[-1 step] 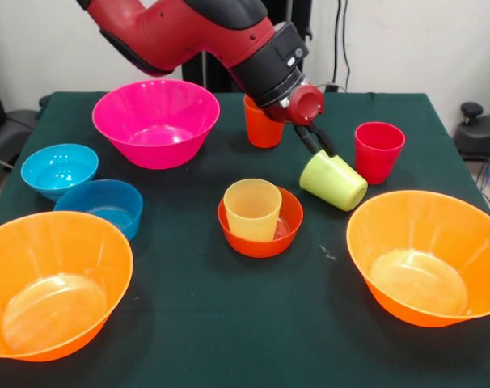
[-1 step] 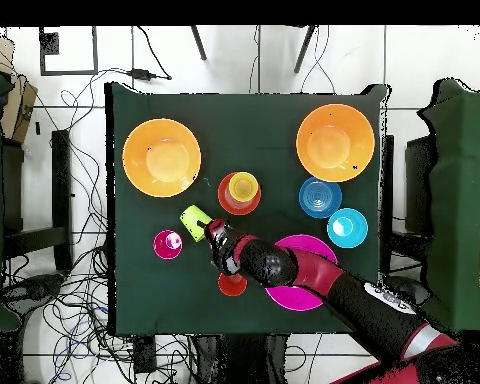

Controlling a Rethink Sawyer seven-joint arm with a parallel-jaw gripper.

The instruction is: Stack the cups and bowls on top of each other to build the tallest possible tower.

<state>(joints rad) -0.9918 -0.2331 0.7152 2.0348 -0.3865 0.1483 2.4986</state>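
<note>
Front view gives me the clearest read: my gripper (image 1: 319, 145) has its thin black fingers (image 1: 310, 139) open at the mouth end of the lime green cup (image 1: 334, 180), which lies tilted, base angled down and toward the camera, on the green tablecloth (image 1: 229, 323). The cup sits between the red-pink cup (image 1: 379, 151) and the small red-orange bowl (image 1: 261, 223), clear of both. That bowl already carries the pale yellow cup (image 1: 252, 209), standing mouth up inside it, so I judge this to be the start of the tower and the green cup the next piece.

The orange cup (image 1: 262, 123) stands behind the arm, near the large magenta bowl (image 1: 156, 121). The light blue bowl (image 1: 59, 169) and the darker blue bowl (image 1: 100, 208) touch or nearly touch at the left, and the two large orange bowls (image 1: 51, 283) (image 1: 427, 255) sit at the near corners, all untouched.

In the overhead view the green cup (image 2: 195, 221) lies just beside the bowl-and-cup pair (image 2: 240, 192), so the carry will be short. The next move, as I see it, calls for gripping and levelling the cup, centring it over the yellow one, and lowering gently; a tilted release could knock the yellow cup over or slide off its rim.
</note>
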